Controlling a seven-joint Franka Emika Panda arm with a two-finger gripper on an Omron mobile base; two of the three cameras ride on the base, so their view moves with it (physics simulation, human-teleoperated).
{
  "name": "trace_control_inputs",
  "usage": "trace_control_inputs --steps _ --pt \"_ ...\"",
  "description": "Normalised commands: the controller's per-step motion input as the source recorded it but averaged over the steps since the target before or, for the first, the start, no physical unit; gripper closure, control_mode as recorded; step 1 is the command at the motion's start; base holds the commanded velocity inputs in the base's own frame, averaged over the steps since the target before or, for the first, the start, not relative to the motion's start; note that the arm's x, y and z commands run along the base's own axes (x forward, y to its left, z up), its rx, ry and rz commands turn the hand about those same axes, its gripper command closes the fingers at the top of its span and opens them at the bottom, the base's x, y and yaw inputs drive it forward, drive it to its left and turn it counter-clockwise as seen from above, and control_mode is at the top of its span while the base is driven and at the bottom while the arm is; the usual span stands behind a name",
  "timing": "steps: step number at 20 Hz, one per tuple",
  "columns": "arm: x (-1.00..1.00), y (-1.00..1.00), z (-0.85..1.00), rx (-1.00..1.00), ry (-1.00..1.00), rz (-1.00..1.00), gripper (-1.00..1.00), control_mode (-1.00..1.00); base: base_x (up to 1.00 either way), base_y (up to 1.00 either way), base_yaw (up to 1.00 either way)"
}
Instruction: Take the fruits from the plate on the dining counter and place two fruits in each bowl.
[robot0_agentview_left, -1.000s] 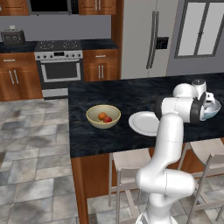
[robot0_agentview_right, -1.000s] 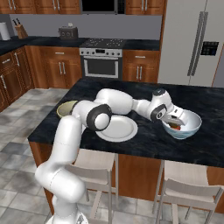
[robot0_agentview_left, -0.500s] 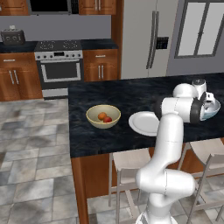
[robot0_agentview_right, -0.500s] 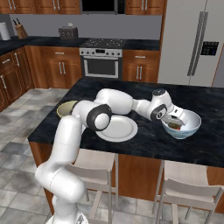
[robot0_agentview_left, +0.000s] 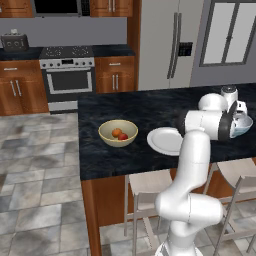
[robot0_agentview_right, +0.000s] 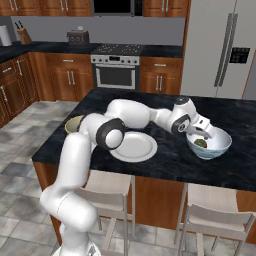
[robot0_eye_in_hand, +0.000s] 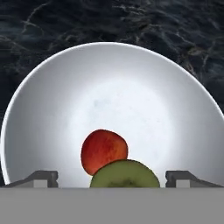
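Hand view looks straight down into the white bowl (robot0_eye_in_hand: 109, 87), where a red fruit (robot0_eye_in_hand: 103, 149) lies on the bottom with the green fruit (robot0_eye_in_hand: 124, 174) just in front of it, sitting between the two fingertips (robot0_eye_in_hand: 41, 177). The fingertips stand wide apart, well clear of the green fruit on either side, so the gripper (robot0_eye_in_hand: 111, 177) looks open and has hold of nothing, though whether the green fruit has fully settled on the bowl floor I cannot tell.

From the right base view the gripper (robot0_agentview_right: 199, 134) hangs just over the white bowl (robot0_agentview_right: 209, 142), beside the plate (robot0_agentview_right: 133, 146) on the dining counter (robot0_agentview_right: 165, 160); the plate looks bare. In the left base view the tan bowl (robot0_agentview_left: 118, 133), on the far side of the plate (robot0_agentview_left: 165, 140) from the white bowl, holds an orange fruit (robot0_agentview_left: 116, 132) and a red one (robot0_agentview_left: 123, 136).

The count looks right, so the risk lies in leaving. A sideways pull could catch the white bowl's rim with a finger and drag or tip it toward the counter's edge, spilling both fruits. A straight lift avoids that.
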Motion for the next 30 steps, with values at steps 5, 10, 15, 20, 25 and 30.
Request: trace_control_inputs --steps 5,10,15,20,25,30 --pt "-0.21 0.59 0.58 0.0 -0.1 -0.01 -1.0 -1.0 0.0 0.0 0.0" --pt "-0.51 0.94 0.35 0.0 -0.01 0.0 -1.0 -1.0 0.0 0.0 0.0" --pt "-0.44 1.0 0.51 0.0 0.0 0.0 -1.0 -1.0 0.0 0.0 0.0" --pt "-0.49 1.0 0.29 0.0 0.0 0.02 -1.0 -1.0 0.0 0.0 0.0" --pt "-0.57 1.0 0.57 0.06 0.0 0.16 -1.0 -1.0 0.0 0.0 0.0" --pt "-0.81 0.99 0.39 0.04 0.0 0.32 -1.0 -1.0 0.0 0.0 0.0"
